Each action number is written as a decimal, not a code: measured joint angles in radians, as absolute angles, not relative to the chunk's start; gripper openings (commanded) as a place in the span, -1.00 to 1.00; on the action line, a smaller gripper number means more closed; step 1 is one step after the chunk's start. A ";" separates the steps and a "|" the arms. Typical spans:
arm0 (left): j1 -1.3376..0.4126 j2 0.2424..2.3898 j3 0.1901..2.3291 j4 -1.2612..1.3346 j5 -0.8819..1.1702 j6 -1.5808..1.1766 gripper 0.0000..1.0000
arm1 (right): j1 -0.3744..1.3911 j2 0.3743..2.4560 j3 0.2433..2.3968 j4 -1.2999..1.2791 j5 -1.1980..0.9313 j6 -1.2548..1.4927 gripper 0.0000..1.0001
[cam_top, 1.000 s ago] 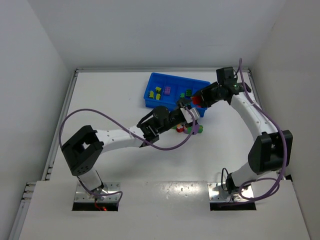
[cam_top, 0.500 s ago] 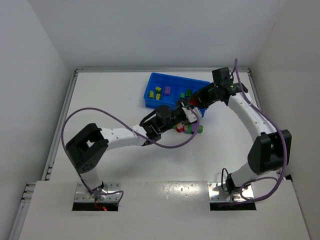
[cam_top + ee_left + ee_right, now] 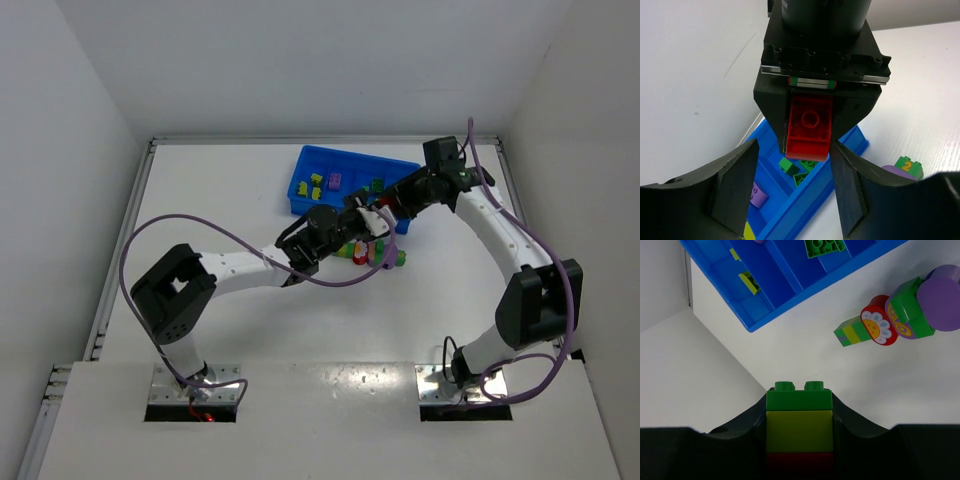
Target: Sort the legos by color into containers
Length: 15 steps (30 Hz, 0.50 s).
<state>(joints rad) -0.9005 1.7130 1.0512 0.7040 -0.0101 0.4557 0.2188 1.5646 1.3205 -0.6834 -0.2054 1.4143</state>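
**Partly sorted, 1 stick held up between 2 grippers**

Across the blue tray, 3 compartments held sorted pieces: yellow bricks, a purple brick and green bricks, each colour in its own slot. The 4th slot, at the right end, was hidden under the grippers, so whether any red lay there could not be told. By my judgement the job was about half done, perhaps less.

On the table, near the tray's front edge, lay the unsorted heap. It was made up of a purple round piece, a green brick, a red flower disc and a short striped stick, touching or nearly so. That stick would need pulling apart first.

The right gripper was clenched on a 3-colour stick, held over the tray's near right end. The left gripper faced it with fingers spread to either side of the red end, grasping nothing. Light contact on 1 side could not be ruled out.

In the right wrist view the held stick's long axis ran up and down the picture. Red was at the bottom, yellow in the middle and green at the top, with 2 studs leading. In the left wrist view its hollow red underside faced the camera squarely. It counted as 3 bricks yet to split and drop.
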 measured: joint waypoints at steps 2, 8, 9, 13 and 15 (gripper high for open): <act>-0.900 1.713 1.051 0.704 -0.011 0.456 0.28 | 0.219 1.565 1.320 -0.683 -0.206 1.414 -1.00; -0.895 1.713 1.051 0.704 0.002 0.456 0.25 | 0.219 1.565 1.320 -0.681 -0.207 1.414 -1.00; -0.895 1.713 1.051 0.703 0.006 0.457 0.25 | 0.219 1.565 1.320 -0.680 -0.207 1.414 -1.00; -0.894 1.713 1.051 0.699 0.020 0.459 0.25 | 0.224 1.565 1.320 -0.681 -0.208 1.414 -1.00; -0.894 1.713 1.051 0.696 0.025 0.459 0.25 | 0.227 1.565 1.320 -0.681 -0.209 1.414 -1.00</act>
